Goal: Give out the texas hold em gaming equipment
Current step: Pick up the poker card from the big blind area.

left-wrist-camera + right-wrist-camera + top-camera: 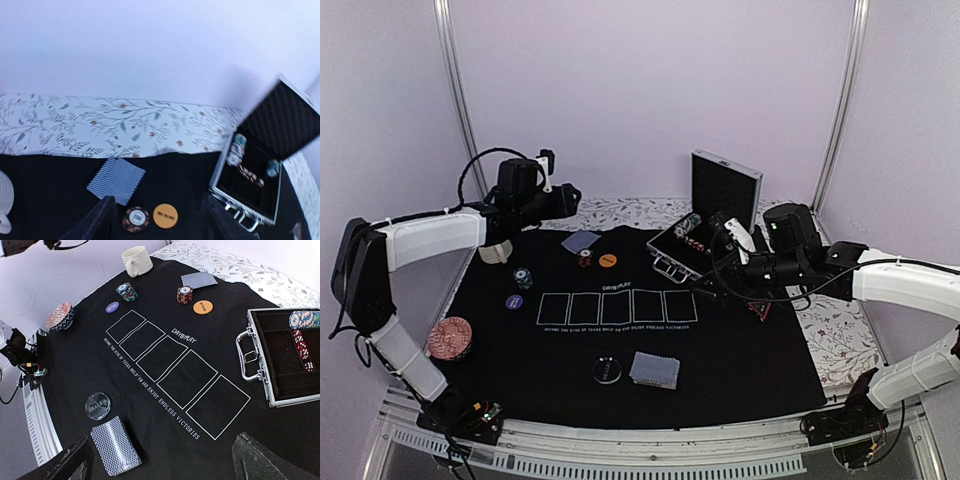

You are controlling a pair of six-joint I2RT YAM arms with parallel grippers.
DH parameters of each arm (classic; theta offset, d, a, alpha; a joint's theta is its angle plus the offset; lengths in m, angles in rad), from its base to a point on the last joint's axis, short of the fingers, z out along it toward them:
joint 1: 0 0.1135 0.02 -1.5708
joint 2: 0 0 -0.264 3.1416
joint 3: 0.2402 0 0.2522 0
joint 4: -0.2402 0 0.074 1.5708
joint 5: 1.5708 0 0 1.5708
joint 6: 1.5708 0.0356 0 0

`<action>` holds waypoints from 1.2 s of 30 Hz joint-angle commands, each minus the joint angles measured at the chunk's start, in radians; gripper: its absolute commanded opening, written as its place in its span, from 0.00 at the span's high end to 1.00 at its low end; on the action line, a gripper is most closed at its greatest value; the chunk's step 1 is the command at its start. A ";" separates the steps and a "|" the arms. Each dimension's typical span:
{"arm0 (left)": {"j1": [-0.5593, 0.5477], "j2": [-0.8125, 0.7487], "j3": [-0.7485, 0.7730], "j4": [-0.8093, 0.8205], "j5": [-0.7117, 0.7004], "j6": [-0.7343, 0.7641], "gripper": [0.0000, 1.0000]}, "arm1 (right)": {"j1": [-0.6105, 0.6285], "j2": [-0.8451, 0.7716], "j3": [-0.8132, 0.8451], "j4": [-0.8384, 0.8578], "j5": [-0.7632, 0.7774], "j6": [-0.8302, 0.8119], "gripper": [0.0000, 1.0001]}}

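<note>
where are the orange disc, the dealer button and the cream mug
orange disc (pixel 203 307), right wrist view, centre of its top face
dealer button (pixel 98 405), right wrist view, middle of its lettered face
cream mug (pixel 140 265), right wrist view, on its ribbed side wall

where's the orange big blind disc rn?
Top view: the orange disc lies on the far side of the black mat, just right of a small chip stack, card pile behind it, open case further right.

card stacks 2 | standing chip stacks 2 | discs 3 | mug 1 | case 1
</note>
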 commanded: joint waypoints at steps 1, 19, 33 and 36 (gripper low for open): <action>-0.173 -0.102 -0.123 0.034 0.037 0.288 0.38 | -0.005 0.006 -0.042 -0.019 -0.040 0.090 0.01; 0.150 0.397 0.382 -0.352 0.160 0.162 0.35 | -0.005 0.074 -0.017 -0.034 -0.038 0.112 0.01; 0.220 0.674 0.544 -0.379 0.315 0.142 0.67 | -0.003 0.109 0.003 -0.051 -0.041 0.117 0.00; 0.223 0.677 0.534 -0.379 0.292 0.146 0.67 | -0.003 0.113 0.008 -0.053 -0.044 0.115 0.00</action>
